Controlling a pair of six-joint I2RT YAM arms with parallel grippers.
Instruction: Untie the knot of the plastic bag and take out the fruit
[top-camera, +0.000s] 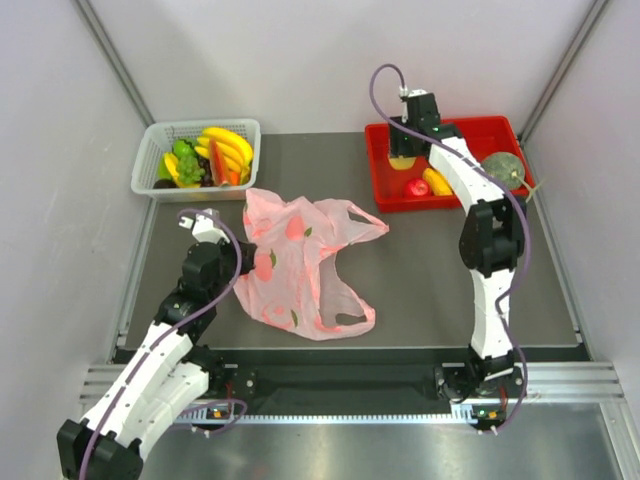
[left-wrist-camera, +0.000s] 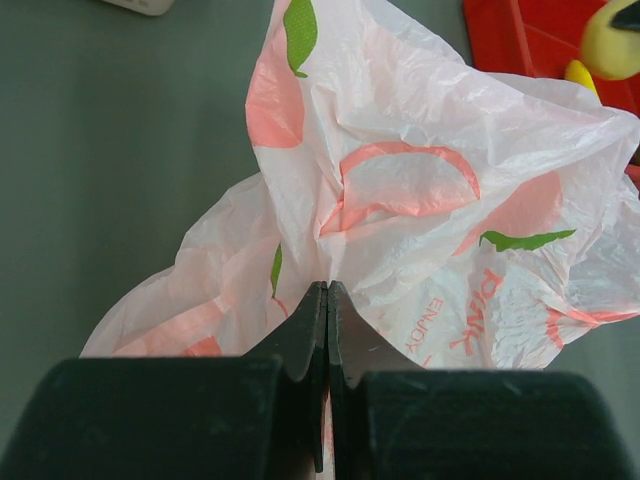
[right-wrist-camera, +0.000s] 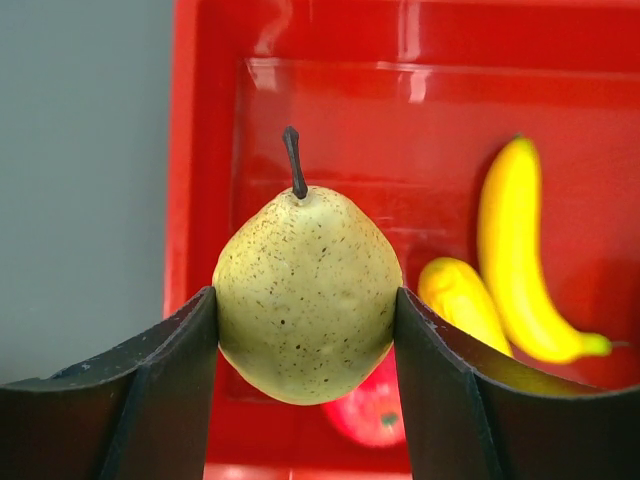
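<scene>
Right wrist: end effector (right-wrist-camera: 305, 302) half-open; grips pear (right-wrist-camera: 307, 290).

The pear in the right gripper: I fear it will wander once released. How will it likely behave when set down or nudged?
The pear looks rigid: the right gripper pinches its sides with no visible dent. Its rounded, tapering body would probably tip and roll rather than stand. The red tray has raised walls that should contain it.

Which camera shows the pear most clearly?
The right wrist view: the pear fills the middle, stem up, gripped by the right gripper. The top view shows only a pale sliver under the gripper. The left wrist view shows a yellowish blob at its edge, perhaps it.
</scene>
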